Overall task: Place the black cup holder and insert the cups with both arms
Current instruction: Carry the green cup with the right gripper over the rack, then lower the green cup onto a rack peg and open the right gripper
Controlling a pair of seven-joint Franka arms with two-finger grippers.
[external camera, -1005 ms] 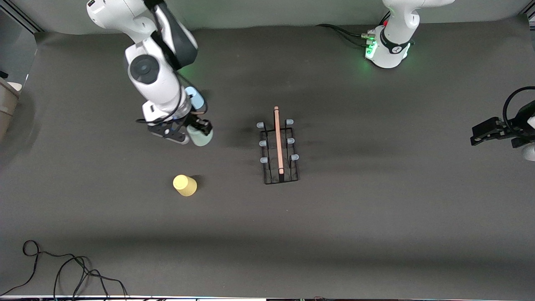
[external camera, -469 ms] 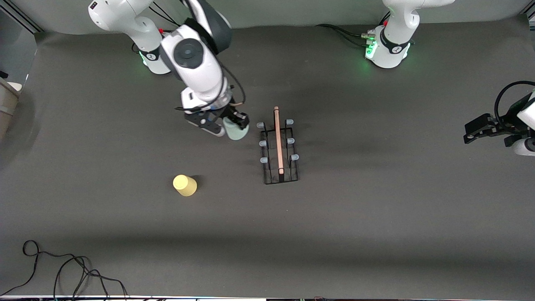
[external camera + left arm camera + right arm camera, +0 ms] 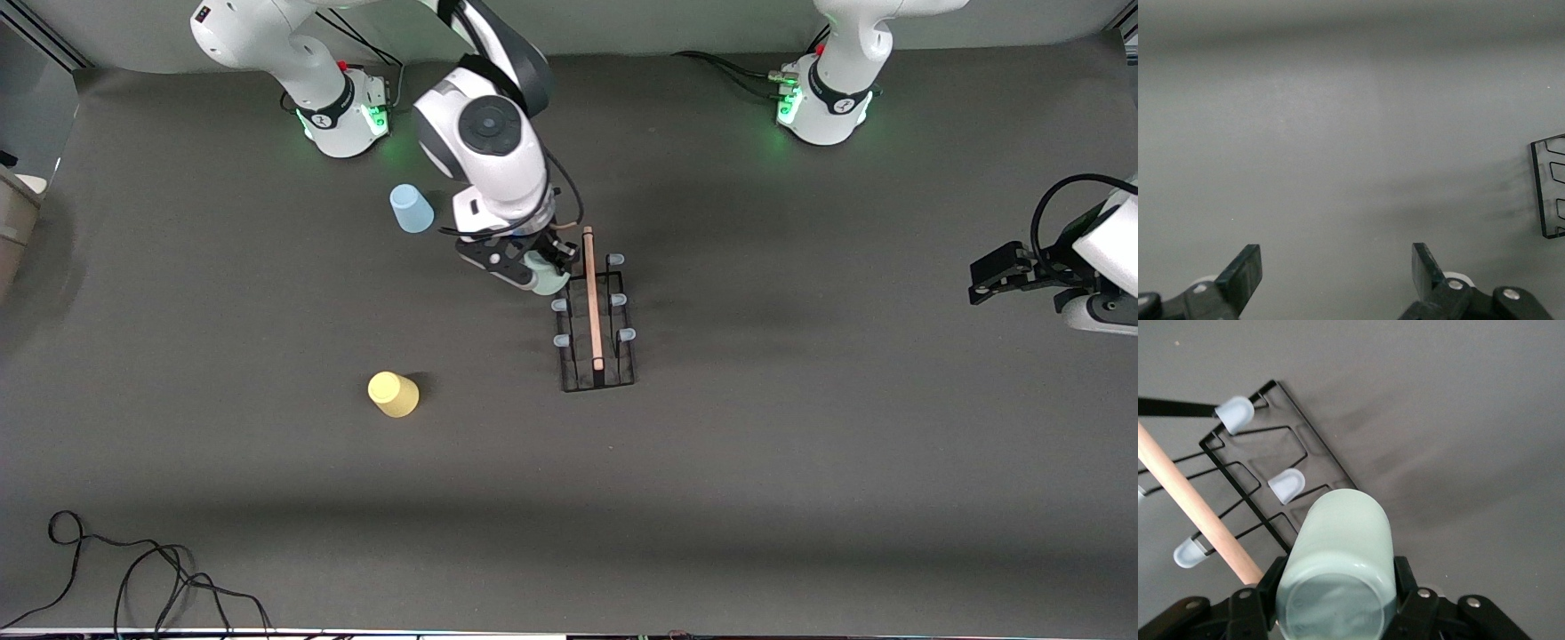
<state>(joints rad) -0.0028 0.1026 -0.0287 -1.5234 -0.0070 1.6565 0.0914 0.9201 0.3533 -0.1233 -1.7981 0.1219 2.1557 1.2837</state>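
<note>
- We are gripping the pale green cup (image 3: pixel 1341 567) with our right gripper (image 3: pixel 1337 600), its fingers pressing on both sides.
- We are holding it over the black cup holder (image 3: pixel 1265 487), just beside the wooden rod handle (image 3: pixel 1198 510).
- Three whitish prong caps (image 3: pixel 1286 485) are showing near the cup.

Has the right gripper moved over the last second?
Yes. The right gripper, shut on the pale green plastic cup, travelled from beside the light blue cup to the black wire cup holder.
</note>
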